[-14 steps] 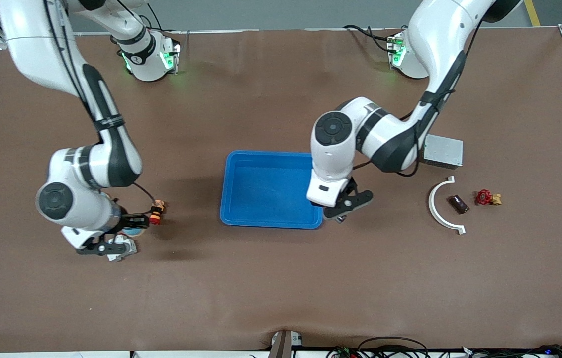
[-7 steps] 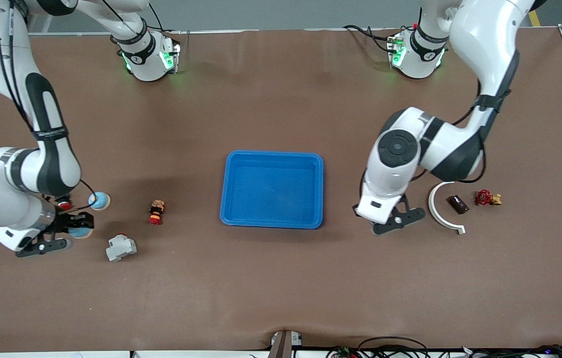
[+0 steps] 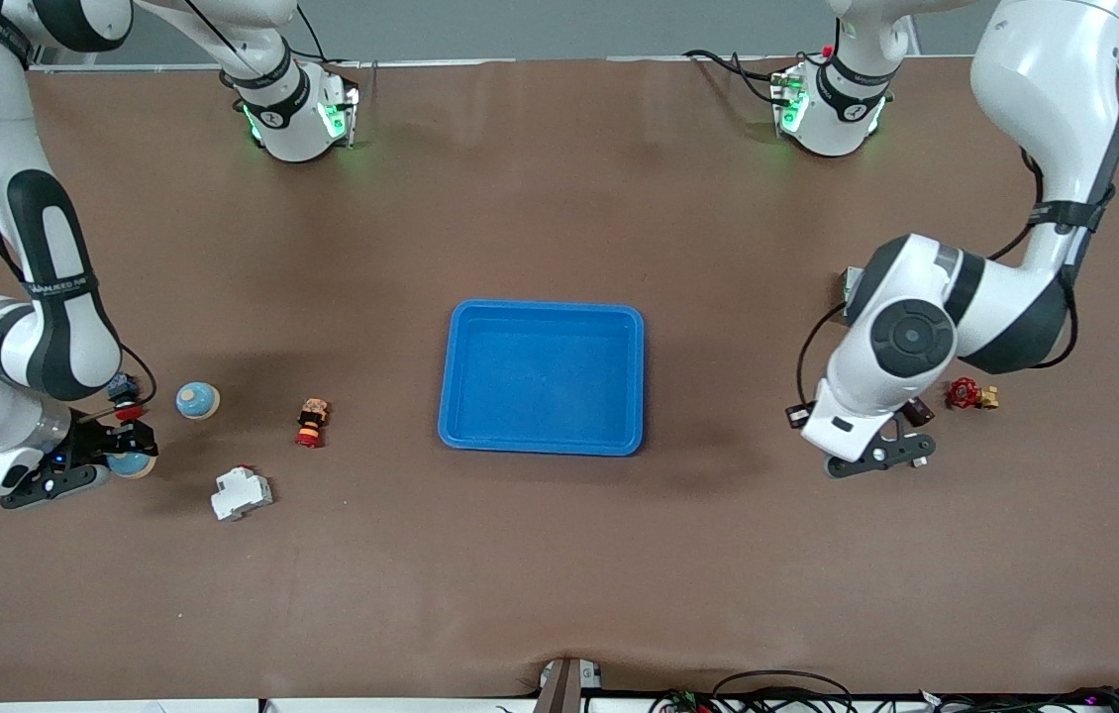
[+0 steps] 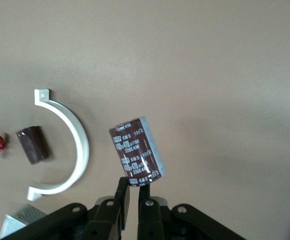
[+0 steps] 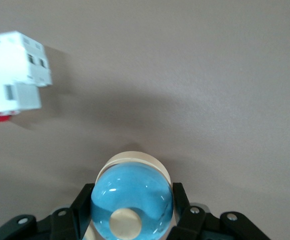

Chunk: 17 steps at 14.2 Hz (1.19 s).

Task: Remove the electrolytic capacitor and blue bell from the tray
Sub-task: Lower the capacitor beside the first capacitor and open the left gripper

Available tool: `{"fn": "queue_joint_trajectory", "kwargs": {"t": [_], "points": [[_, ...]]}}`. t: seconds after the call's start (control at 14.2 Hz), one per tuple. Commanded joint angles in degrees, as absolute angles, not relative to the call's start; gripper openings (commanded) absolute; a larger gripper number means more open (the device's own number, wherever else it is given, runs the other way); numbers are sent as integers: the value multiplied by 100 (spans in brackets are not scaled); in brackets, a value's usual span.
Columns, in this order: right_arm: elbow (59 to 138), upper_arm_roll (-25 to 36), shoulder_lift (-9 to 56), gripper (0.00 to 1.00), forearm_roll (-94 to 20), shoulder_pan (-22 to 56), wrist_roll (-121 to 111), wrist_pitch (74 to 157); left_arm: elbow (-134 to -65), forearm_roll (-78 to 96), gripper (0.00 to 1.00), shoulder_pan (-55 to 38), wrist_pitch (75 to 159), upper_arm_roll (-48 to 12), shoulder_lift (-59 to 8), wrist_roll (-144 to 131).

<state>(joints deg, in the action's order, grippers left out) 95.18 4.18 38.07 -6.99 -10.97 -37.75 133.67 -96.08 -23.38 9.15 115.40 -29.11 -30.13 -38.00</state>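
Front view shows us the blue tray (image 3: 541, 377) mid-table, left wrist view the left gripper (image 4: 133, 200) pinching a brown, white-printed cylindrical capacitor (image 4: 137, 150) above bare table beside a white curved bracket (image 4: 70, 150), right wrist view the right gripper (image 5: 131, 206) clamping a glossy blue, cream-knobbed bell (image 5: 131, 204).

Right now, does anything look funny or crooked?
A little. The capacitor hangs tilted in the left hand, pinched only at its bottom edge, so the hold looks shaky. The blue bell sits squarely in the right hand. The blue tray holds nothing yet.
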Motion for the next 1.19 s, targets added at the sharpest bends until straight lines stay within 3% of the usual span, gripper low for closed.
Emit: {"fn": "queue_joint_trajectory", "kwargs": {"t": [0.0, 0.28, 1.12], "points": [[9054, 290, 4148, 0, -826, -1266, -3902, 13307, -10229, -2399, 0, 1089, 11951, -3006, -2883, -3455], [8886, 299, 4385, 0, -800, -1406, -3955, 13298, -10985, -2575, 0, 1485, 12980, -2997, -2944, -3218], [8544, 299, 4693, 0, -800, -1433, -3902, 13184, -11021, -3111, 0, 1784, 13201, -2962, -3314, -3252]]}}
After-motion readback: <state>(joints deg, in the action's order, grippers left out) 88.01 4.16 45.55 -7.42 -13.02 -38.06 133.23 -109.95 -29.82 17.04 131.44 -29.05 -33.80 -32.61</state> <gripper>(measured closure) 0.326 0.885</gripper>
